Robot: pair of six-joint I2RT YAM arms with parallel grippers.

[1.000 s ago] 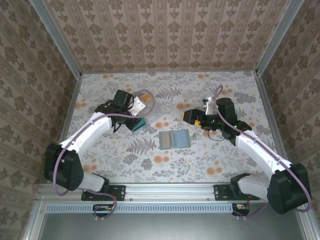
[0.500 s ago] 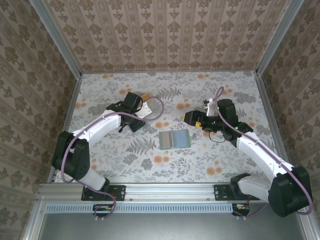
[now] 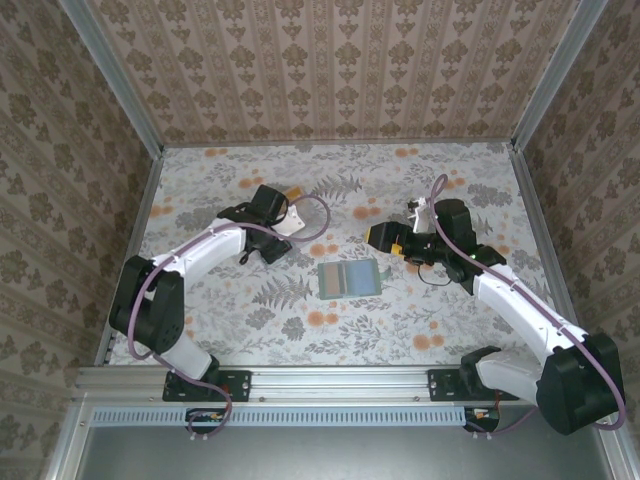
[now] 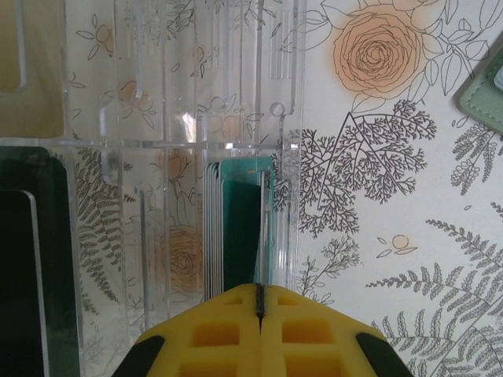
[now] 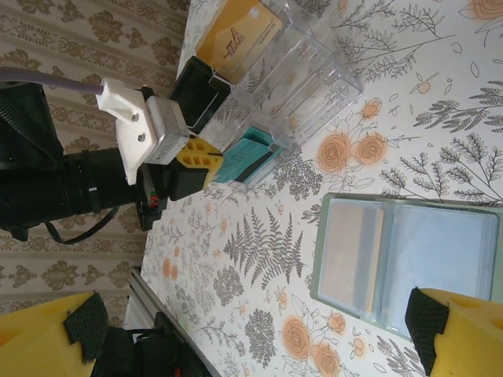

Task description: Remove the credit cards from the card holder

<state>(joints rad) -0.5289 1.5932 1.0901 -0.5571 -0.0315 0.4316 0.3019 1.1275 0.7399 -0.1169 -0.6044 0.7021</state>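
Card holder [image 3: 349, 278] lies open on the counter [image 3: 300, 330], one tan card [image 5: 354, 247] not yet out. My left fingers [image 4: 220, 330] are clenched at teal cards [image 4: 240, 228] in a clear box [image 4: 157, 118]; my right fingers [image 5: 460, 334] are spread nearby.

You have a table [image 3: 250, 335] under a pale cloth printed with grey ferns and orange roses. Behind the table stands a back wall [image 3: 330, 70] papered in beige damask stripes. The same paper covers the left wall [image 3: 50, 200] and the right wall [image 3: 600, 180] flanking the table. Two metal posts [image 3: 110, 75] rise from the table's far corners. Along the table's near edge runs a metal rail [image 3: 340, 378], with a grey slotted strip [image 3: 330, 415] just in front of it. Light falls evenly on the table, and shadows are soft.
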